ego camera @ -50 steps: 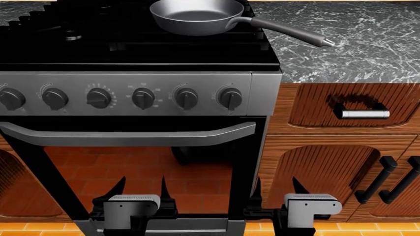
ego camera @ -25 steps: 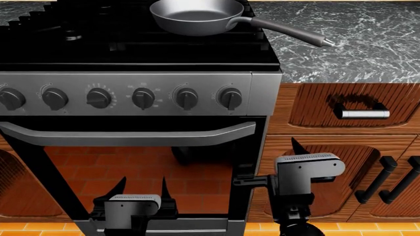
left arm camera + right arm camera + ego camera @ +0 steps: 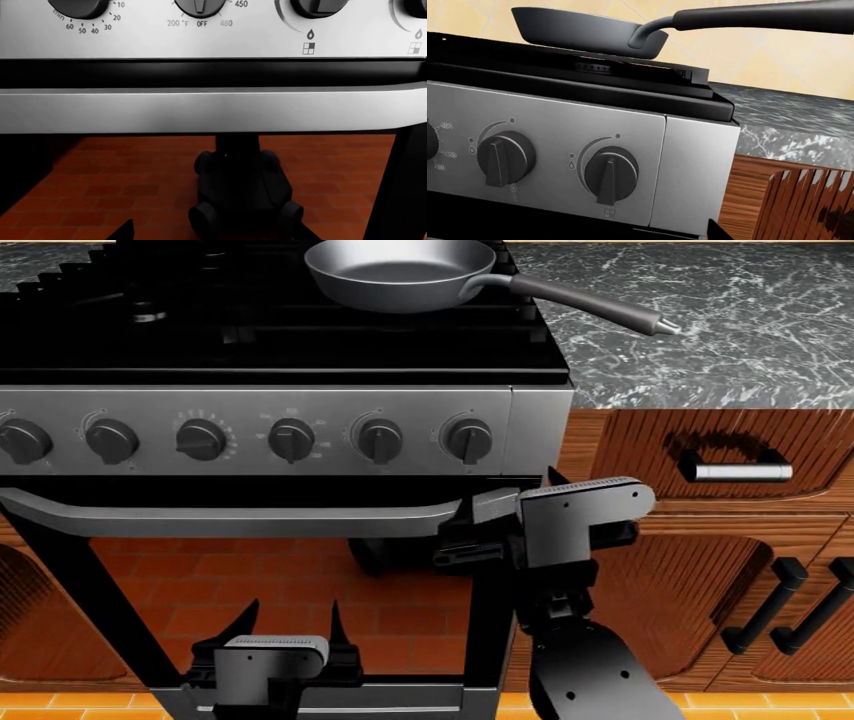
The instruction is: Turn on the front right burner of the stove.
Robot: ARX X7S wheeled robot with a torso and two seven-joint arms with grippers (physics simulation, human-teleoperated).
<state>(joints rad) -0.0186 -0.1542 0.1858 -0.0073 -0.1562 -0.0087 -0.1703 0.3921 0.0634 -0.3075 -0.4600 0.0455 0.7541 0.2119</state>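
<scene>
The stove (image 3: 267, 350) fills the left of the head view, with six black knobs on its steel panel. A grey pan (image 3: 400, 270) sits over the front right burner and hides it there. In the right wrist view the burner (image 3: 594, 66) shows under the pan (image 3: 587, 32). My right gripper (image 3: 501, 512) is open and empty, rolled sideways, just below the panel by the right end of the oven handle (image 3: 267, 518), under the rightmost knob (image 3: 467, 440), which also shows in the right wrist view (image 3: 612, 172). My left gripper (image 3: 287, 625) is open and empty, low before the oven door.
A marble counter (image 3: 721, 330) lies right of the stove, and the pan handle (image 3: 601, 305) reaches over it. Wooden drawers and cabinet doors with bar handles (image 3: 734, 472) stand to the right. The left wrist view shows the oven handle (image 3: 200, 110) below the knobs.
My right gripper has risen from low near the floor to the level of the oven handle, moved left and rolled. The left gripper has not moved.
</scene>
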